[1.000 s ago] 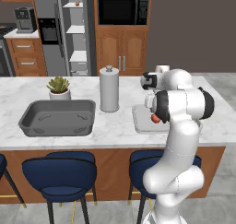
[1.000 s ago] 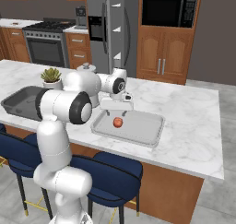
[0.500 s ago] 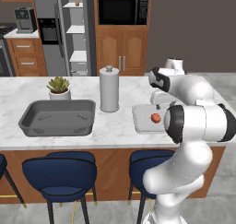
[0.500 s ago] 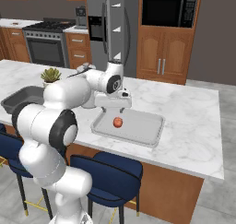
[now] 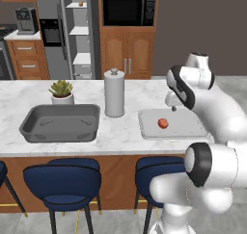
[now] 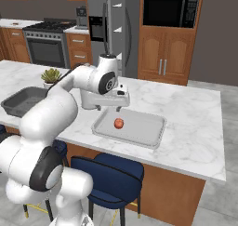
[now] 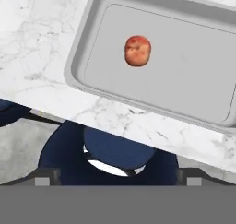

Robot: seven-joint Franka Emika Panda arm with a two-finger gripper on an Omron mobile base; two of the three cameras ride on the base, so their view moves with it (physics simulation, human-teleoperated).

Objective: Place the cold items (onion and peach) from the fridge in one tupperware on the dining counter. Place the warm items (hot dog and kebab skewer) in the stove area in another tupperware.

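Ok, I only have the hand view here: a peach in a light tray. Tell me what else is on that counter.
Observer: A dark grey tub lies further along the counter, past a paper towel roll.
Operator: Say what's inside that tub.
Observer: Nothing that I can see from the left base view.
Operator: Give me the gripper's state.
Observer: The gripper hangs open above the light tray, apart from the peach.

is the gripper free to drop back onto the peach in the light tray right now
Probably yes: the peach lies alone in the light tray, the open gripper hangs well above and off to one side of it, and nothing stands between them.
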